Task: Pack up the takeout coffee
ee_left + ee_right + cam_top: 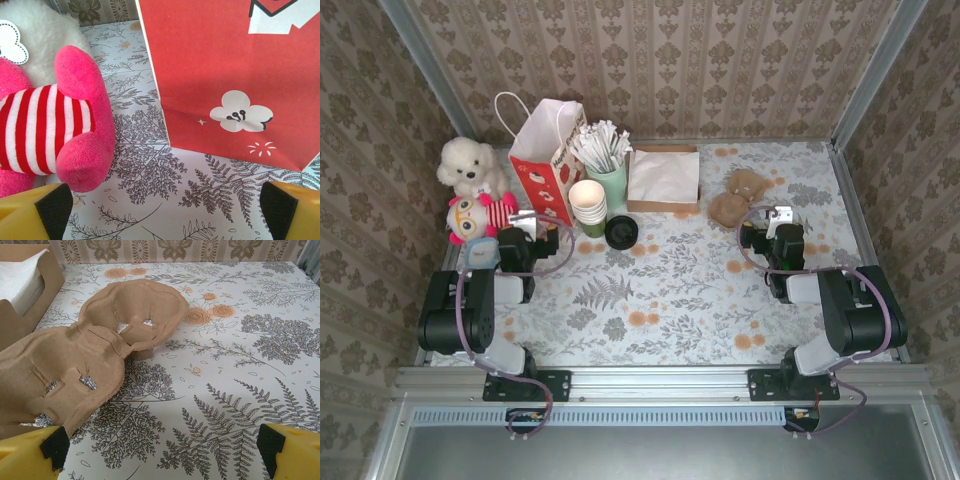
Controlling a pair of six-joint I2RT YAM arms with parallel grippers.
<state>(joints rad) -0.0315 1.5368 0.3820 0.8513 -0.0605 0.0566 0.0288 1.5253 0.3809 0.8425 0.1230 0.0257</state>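
The takeout coffee (pixel 621 232) is a small round dark-topped shape on the flowered table, just right of a stack of white cups (pixel 588 204). I cannot tell its cup from its lid here. My left gripper (pixel 525 225) is to its left, open and holding nothing. It faces the red paper bag (pixel 230 75) with bare tablecloth between its yellow, black-padded fingertips (pixel 52 207). My right gripper (pixel 775 222) is open and empty too, at the right side of the table. Its fingertips (pixel 54 446) stand just short of a brown cardboard cup carrier (pixel 100 350).
A pink striped plush (pixel 55 125) and a white plush dog (pixel 468 165) sit left of the bag (pixel 545 150). A pale green holder of paper-wrapped sticks (pixel 605 160) and a brown napkin box (pixel 663 178) stand at the back. The carrier (pixel 738 197) lies right of the box.
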